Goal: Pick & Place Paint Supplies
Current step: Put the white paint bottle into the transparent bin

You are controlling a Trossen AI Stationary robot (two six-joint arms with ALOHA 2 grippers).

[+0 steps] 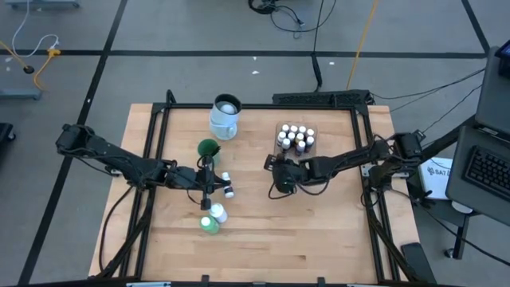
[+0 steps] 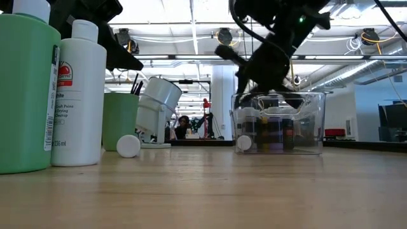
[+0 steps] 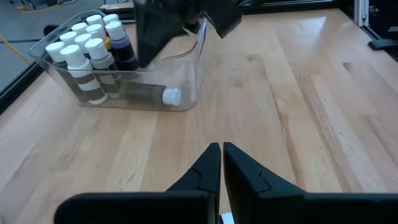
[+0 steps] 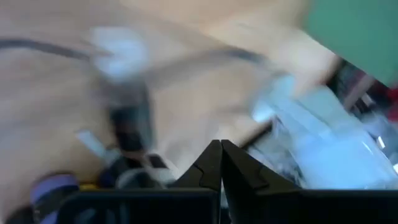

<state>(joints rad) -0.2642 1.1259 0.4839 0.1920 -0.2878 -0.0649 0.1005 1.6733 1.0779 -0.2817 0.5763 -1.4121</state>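
Paint supplies sit in two groups on the wooden table [image 1: 263,231]. Most of the tiny white-capped bottles [image 1: 294,137] stand upright, packed together inside the clear plastic tub [image 1: 311,146] toward the far right of the tabletop; in the left wrist view one more small bottle [image 3: 149,94] lies on its side on the tub's floor, against the near wall. The right gripper [image 1: 279,174] hangs just beside the tub's near left corner, above the bare wood, its fingers pressed together with nothing between them. The bottles in the tub are just beside it but not touched.

To the left, a larger green bottle [image 1: 209,226] and a white bottle [image 1: 217,213] lie close together near the table's front, and one tiny bottle lies loose just beyond them. A green cup [image 1: 208,148] stands farther back, with dark brush tips showing above its rim in the low view, and the white-and-pale-blue mug [image 1: 225,116] is near the far edge, tilted in the low view. The left gripper [image 1: 209,185] is over the loose tiny bottle, between the green cup and the larger bottles, its fingers closed and empty in its wrist view.
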